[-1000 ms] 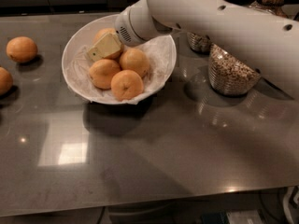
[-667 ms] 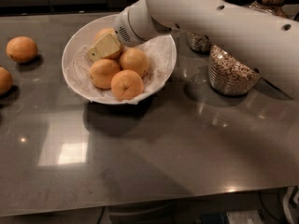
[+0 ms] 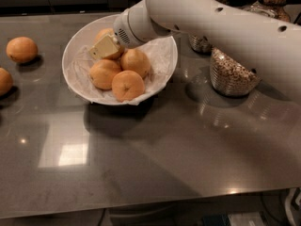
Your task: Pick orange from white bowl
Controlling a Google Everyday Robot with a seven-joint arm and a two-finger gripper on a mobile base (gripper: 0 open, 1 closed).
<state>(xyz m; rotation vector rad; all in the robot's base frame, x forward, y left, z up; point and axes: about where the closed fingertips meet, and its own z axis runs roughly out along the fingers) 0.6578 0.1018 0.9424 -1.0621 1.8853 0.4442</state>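
Note:
The white bowl [image 3: 77, 69], lined with crinkled white paper, stands at the back left of the dark countertop and holds several oranges. One orange [image 3: 127, 85] lies at the front, another [image 3: 104, 73] to its left, and another [image 3: 137, 61] behind it. A further orange [image 3: 104, 33] at the back is mostly covered. My gripper [image 3: 105, 47] reaches down into the bowl from the right. Its cream-coloured tip rests against that back orange, above the others. The white arm [image 3: 211, 22] crosses the upper right.
Two loose oranges lie on the counter left of the bowl, one at the back [image 3: 21, 49] and one at the left edge [image 3: 3, 80]. A glass jar of cereal [image 3: 233, 74] stands right of the bowl, with another jar [image 3: 201, 44] behind it. The counter's front edge [image 3: 150, 201] runs along the bottom.

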